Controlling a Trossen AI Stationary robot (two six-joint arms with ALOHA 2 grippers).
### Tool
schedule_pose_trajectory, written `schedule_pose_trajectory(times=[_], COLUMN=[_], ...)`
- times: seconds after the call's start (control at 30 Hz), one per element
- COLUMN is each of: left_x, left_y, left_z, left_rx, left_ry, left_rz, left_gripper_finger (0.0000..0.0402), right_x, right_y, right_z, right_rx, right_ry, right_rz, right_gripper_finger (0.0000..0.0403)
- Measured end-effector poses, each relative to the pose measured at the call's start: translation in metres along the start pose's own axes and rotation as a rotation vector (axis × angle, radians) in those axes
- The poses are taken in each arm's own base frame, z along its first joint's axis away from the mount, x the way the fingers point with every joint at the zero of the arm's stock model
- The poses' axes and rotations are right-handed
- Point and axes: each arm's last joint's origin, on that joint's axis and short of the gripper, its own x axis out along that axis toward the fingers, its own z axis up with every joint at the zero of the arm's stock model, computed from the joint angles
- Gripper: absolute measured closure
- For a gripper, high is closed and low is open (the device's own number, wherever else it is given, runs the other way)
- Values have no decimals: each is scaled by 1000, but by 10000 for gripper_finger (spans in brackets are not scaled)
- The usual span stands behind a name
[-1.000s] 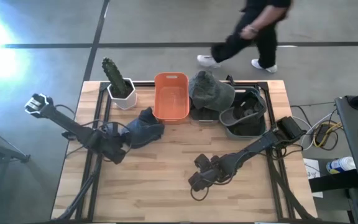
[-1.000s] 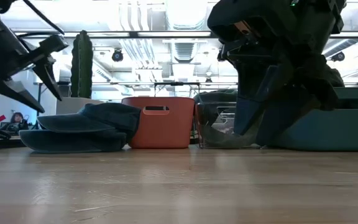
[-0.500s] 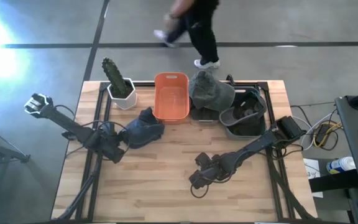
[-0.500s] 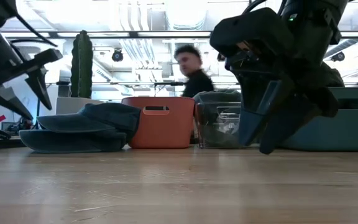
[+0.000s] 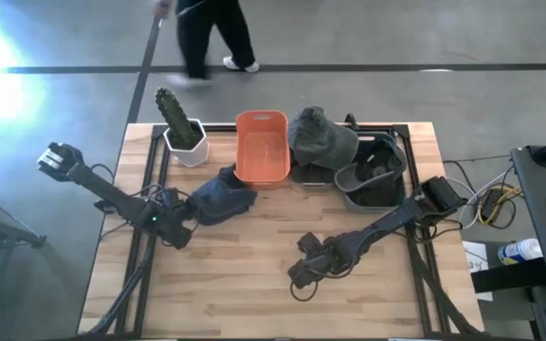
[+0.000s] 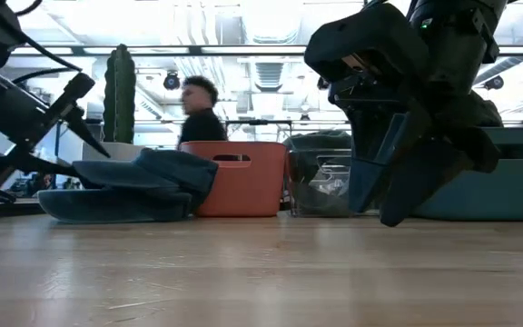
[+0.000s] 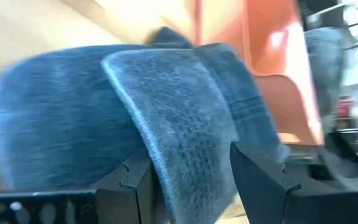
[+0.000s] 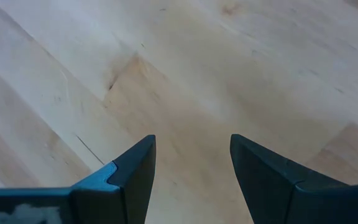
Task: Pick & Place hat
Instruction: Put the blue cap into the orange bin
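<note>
At the brim of the blue denim hat (image 5: pixel 220 201), the left gripper (image 5: pixel 186 224) has its 2 fingers still part open around the fabric; in the left wrist view the brim (image 7: pixel 179 143) passes between the 2 dark fingertips (image 7: pixel 261 180). The hat lies on the wooden table (image 5: pixel 235 294), its crown touching the near left corner of the orange bin (image 5: pixel 261 146), and in the low view the hat (image 6: pixel 134 186) rests flat against the bin's front (image 6: pixel 241 178). Left of the orange bin stands a cactus in a white pot (image 5: pixel 180 128). Right of the bin sits a grey-green hat (image 5: pixel 318 138) on a clear container, and farther right a dark bin (image 5: pixel 373 173) holds more dark fabric.

The right gripper (image 5: pixel 303 275) waits well in front of the orange bin, over bare wood, its 2 fingers spread apart with only the table (image 8: pixel 185 81) between them. Beyond the table's far edge, behind the bin, a person (image 5: pixel 211 33) walks across the floor.
</note>
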Motion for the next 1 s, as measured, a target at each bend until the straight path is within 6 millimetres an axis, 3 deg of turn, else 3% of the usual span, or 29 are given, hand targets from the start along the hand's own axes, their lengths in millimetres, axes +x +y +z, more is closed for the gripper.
schedule_pose_trajectory(times=[0.27,0.37,0.53,0.63,0.8,1.0], left_x=[7,6,4,1,-12,-44], left_y=[7,4,-7,-16,-51,-130], left_z=[-3,-3,-5,-6,-9,-4], left_rx=[-6,18,53,80,201,470], left_ry=[4,5,-22,-26,-4,-87], left_rz=[-69,-76,-114,-128,-174,-289], left_gripper_finger=[239,278,377,389,392,394], right_x=[0,0,0,0,0,0], right_y=[0,0,0,0,0,0], right_z=[0,0,0,0,0,0], right_rx=[6,7,3,1,-10,-33], right_ry=[9,9,9,9,8,7], right_rz=[2,2,2,2,1,0], right_gripper_finger=[200,200,200,200,200,200])
